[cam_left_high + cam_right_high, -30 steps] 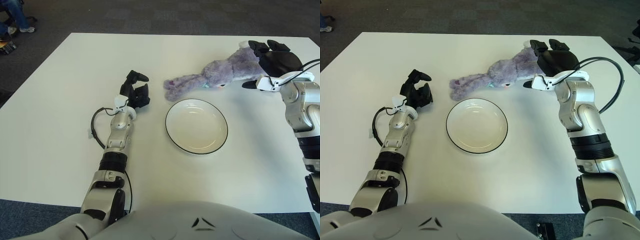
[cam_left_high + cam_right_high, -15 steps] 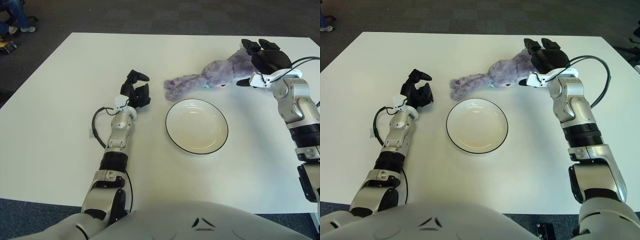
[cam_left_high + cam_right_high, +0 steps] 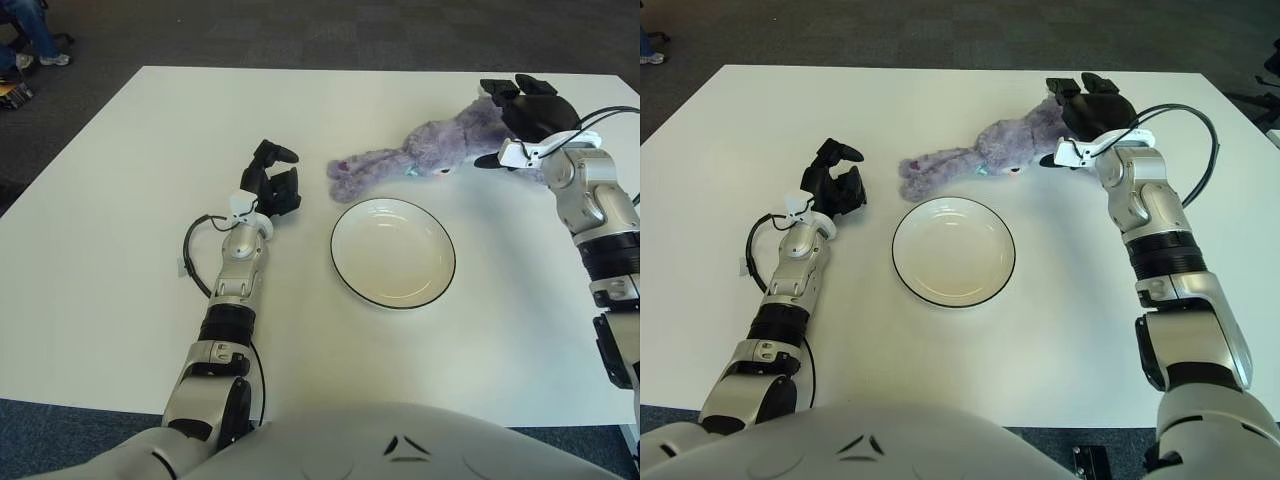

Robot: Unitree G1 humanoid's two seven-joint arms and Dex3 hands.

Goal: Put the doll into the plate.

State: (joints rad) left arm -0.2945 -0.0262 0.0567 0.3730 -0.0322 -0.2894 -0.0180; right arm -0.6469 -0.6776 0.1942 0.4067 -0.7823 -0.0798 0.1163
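On the white rectangular table (image 3: 120, 260), left eye view: a purple plush doll (image 3: 430, 150) with long floppy limbs lies stretched out, far of the round white plate with a thin dark rim (image 3: 393, 252), its pink-patched end toward the left, just beyond the plate's far-left rim. Plate holds nothing. Right hand (image 3: 530, 112) sits at the doll's right end, black fingers (image 3: 498, 90) draped over the fur; whether they actually clamp the plush I cannot tell. Left hand (image 3: 272, 186) shows left of the plate, well apart from it, fingers curled loosely, holding nothing

Right eye view: same layout. Doll (image 3: 990, 150) apart from the plate (image 3: 953, 251), no overlap with its rim. Right hand (image 3: 1092, 105) covers the doll's right end. Left hand (image 3: 835, 185) left of the plate, idle
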